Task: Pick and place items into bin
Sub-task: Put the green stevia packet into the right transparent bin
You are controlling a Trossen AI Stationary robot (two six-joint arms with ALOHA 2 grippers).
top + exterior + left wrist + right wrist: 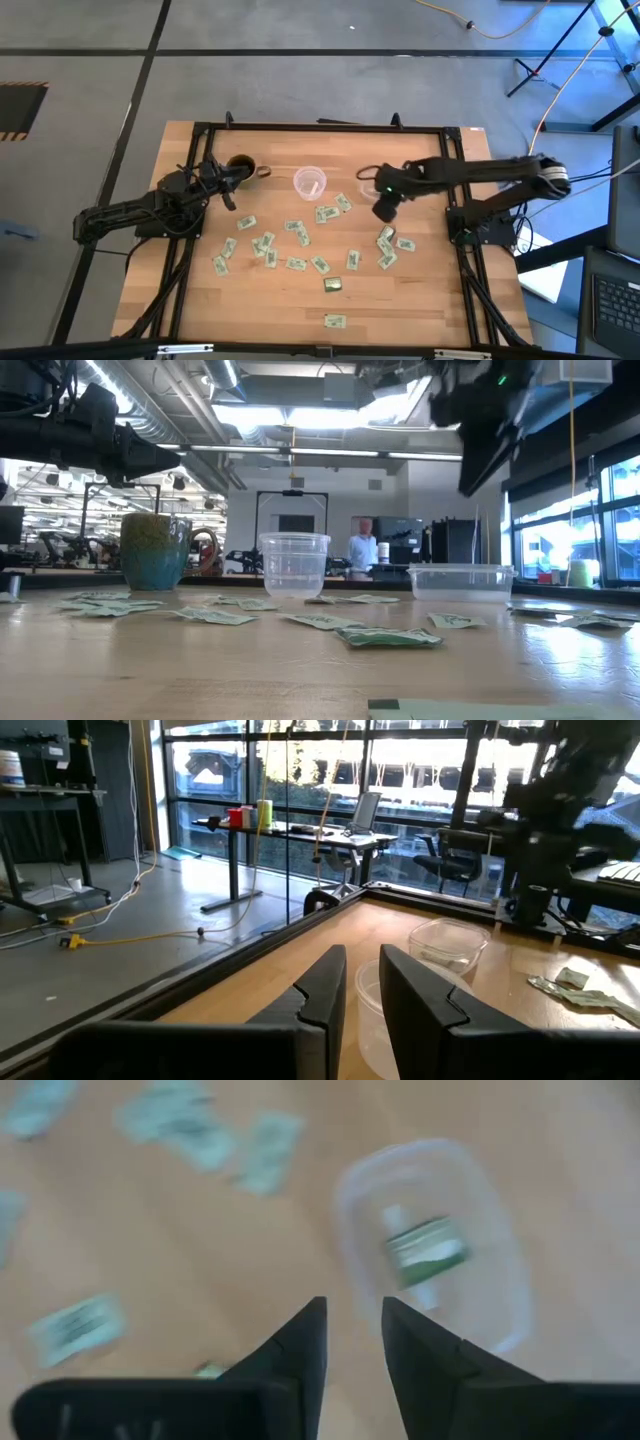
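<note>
Several small green-and-white packets (pixel 296 232) lie flat and scattered on the wooden table, with one olive-gold packet (pixel 333 285) among them. The clear bin (pixel 505 1280) holds one packet (pixel 425 1250). In the high view the bin (pixel 366 178) sits partly under the right arm. My right gripper (pixel 384 210) (pixel 353 1315) hovers above the table beside the bin, pointing down, slightly open and empty. My left gripper (pixel 230 195) (pixel 362 965) waits by the mug, its fingers a narrow gap apart with nothing between them.
A green-and-brown mug (pixel 240 165) (pixel 156 550) stands at the far left of the table. A clear cup (pixel 310 182) (pixel 294 564) stands between the mug and the bin (pixel 460 581). A black frame (pixel 320 128) edges the table. A person (pixel 364 548) stands in the room beyond.
</note>
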